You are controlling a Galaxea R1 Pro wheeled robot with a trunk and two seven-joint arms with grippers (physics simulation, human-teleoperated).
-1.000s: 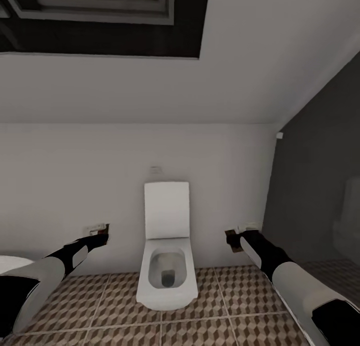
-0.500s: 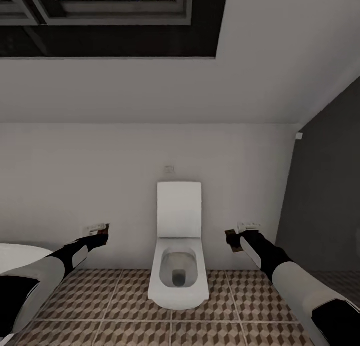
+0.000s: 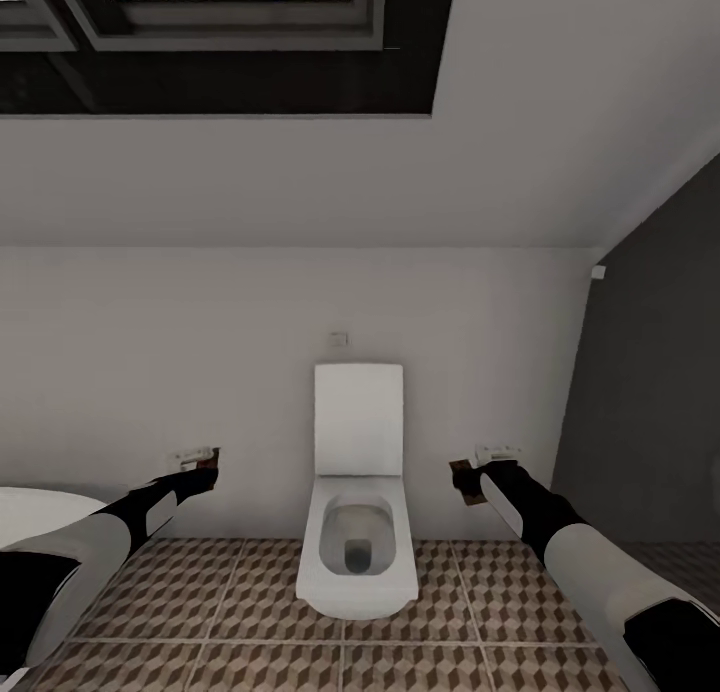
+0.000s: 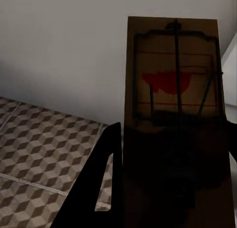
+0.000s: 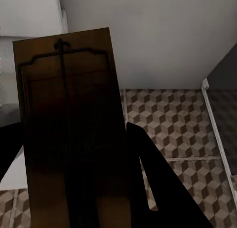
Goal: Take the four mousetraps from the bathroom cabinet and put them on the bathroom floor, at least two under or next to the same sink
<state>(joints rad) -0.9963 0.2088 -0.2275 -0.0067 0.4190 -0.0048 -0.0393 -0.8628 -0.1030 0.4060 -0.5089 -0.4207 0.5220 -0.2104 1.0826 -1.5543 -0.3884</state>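
From the head camera both arms reach forward over the floor, tiled in a brown, beige and white cube pattern, with a white toilet between them against a pale wall; its lid stands up and the bowl is open, with dark water at the bottom. The left gripper and right gripper are small there, each with a bit of brown at its tip, too tiny to read. A dark-framed skylight sits overhead, a dark grey wall rises on the right, and a white curved rim shows at the left edge. The wrist cameras give what the head view cannot. In the left wrist view a trap stands on end, clamped between the dark fingers: a brown wooden board with a dark wire frame, a centre bar and a red mark on its face, its lower half in shadow. In the right wrist view the second trap is likewise pinched between the right fingers, its board darker, with a wire bar and bow at the far end; no red mark can be made out. Both traps are held in the air above the tiles, near the toilet.
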